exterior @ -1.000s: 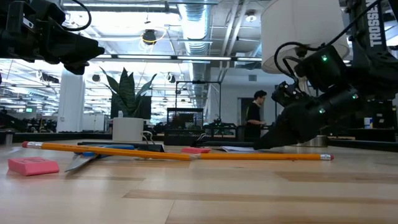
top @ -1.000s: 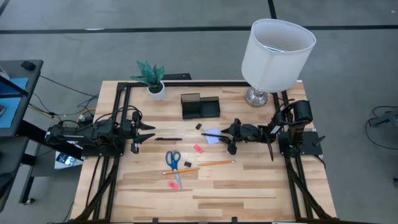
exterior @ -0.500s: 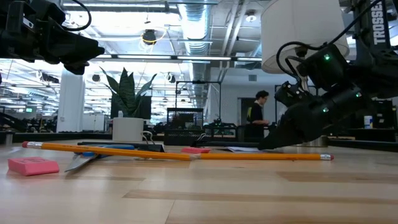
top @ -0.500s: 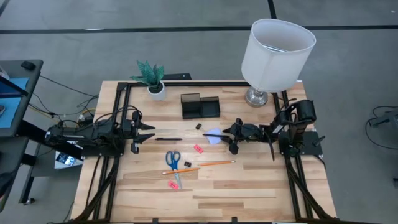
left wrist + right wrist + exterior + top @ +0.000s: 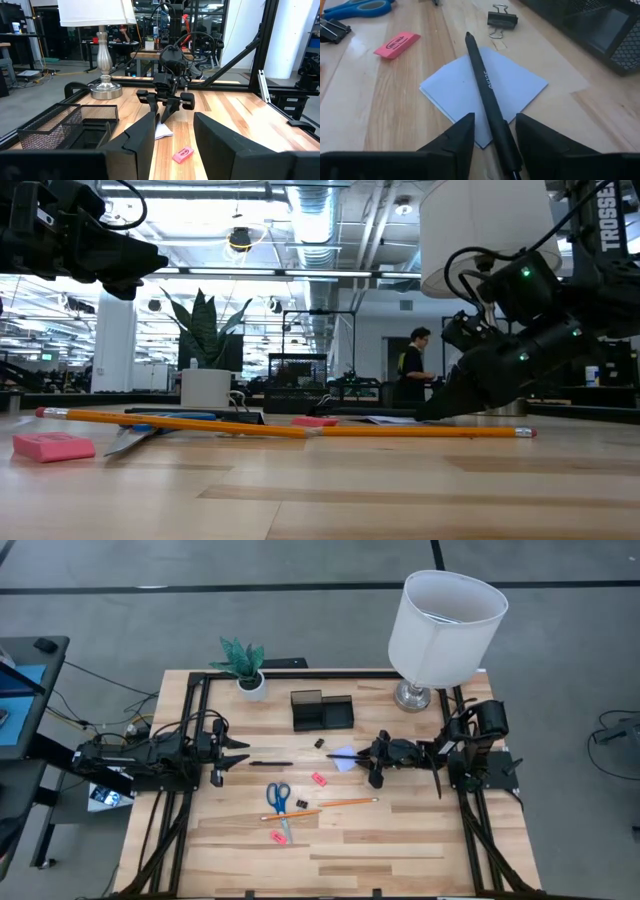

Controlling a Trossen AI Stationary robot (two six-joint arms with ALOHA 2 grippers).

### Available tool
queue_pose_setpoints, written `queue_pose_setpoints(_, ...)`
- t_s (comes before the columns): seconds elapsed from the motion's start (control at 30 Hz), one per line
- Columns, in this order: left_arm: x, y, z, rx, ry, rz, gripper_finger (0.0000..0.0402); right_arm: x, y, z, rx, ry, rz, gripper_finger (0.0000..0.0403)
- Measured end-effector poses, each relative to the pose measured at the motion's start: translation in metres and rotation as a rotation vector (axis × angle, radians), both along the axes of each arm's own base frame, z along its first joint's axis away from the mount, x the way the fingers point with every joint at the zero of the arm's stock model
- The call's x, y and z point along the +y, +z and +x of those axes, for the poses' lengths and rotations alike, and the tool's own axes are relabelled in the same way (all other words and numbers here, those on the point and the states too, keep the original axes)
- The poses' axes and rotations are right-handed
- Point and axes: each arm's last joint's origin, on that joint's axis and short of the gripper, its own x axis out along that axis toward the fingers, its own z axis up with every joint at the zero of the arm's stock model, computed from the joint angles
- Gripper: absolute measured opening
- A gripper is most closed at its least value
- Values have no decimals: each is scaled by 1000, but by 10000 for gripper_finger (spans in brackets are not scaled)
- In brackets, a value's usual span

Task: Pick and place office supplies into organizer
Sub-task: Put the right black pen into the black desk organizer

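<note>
A black pen [image 5: 482,80] lies across a pale lavender note pad [image 5: 450,90] that rests flat on the table, right of centre [image 5: 343,761]. My right gripper [image 5: 495,125] is low over the pad, slanting down from the table's right. It is open, with one finger on each side of the pen's near end. Whether a finger touches the pen, I cannot tell. The black mesh organizer [image 5: 321,710] stands behind it. My left gripper [image 5: 245,752] waits open at the table's left, level and above the wood.
Blue-handled scissors [image 5: 279,798], two orange pencils [image 5: 345,802], a second black pen [image 5: 270,763], pink erasers [image 5: 319,778] and black clips [image 5: 320,743] lie on the wood. A white lamp [image 5: 440,625] stands at the far right and a potted plant [image 5: 250,680] at the far left.
</note>
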Motion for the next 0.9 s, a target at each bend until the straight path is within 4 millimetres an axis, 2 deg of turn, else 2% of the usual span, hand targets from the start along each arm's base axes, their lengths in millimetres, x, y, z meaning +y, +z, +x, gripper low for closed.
queue_pose_setpoints(0.33, 0, 0, 0, 0, 0, 0, 128, 0, 0, 0, -1, 3, 1, 98)
queue_pose_setpoints(0.9, 0, 0, 0, 0, 0, 0, 128, 0, 2, 1, -29, 2, -3, 95)
